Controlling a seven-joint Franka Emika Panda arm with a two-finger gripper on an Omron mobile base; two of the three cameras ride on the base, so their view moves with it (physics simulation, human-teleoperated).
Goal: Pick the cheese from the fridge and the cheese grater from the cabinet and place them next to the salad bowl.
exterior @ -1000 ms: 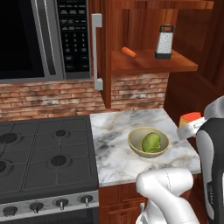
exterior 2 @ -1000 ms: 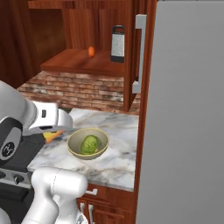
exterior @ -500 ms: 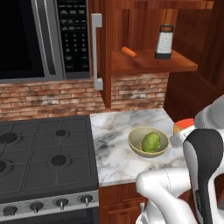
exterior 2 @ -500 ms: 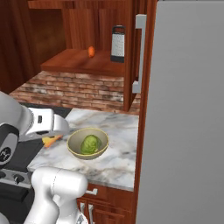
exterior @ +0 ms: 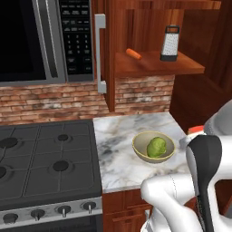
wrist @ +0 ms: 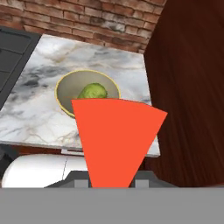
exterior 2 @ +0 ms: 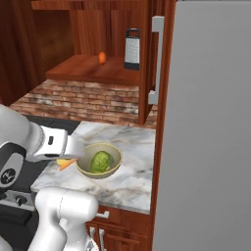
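over the last second the arm has only shifted and lowered the cheese point(wrist: 116, 140) a little near the salad bowl point(exterior 2: 98, 162), above the marble counter point(exterior: 122, 154), so the first drop-off looks close. gripper point(wrist: 109, 183) is clamped tight on the wedge, which hangs in the air, not set down yet. cheese grater point(exterior: 170, 43) sits untouched on the cabinet point(exterior: 156, 65) shelf near a carrot point(exterior: 133, 54).

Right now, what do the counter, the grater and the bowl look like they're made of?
Counter: polished marble, judging by its grey veining on white.
Cheese grater: likely brushed metal, with silver perforated faces and a dark handle, perhaps plastic.
Salad bowl: matte beige, ceramic or plastic; I can't tell which.
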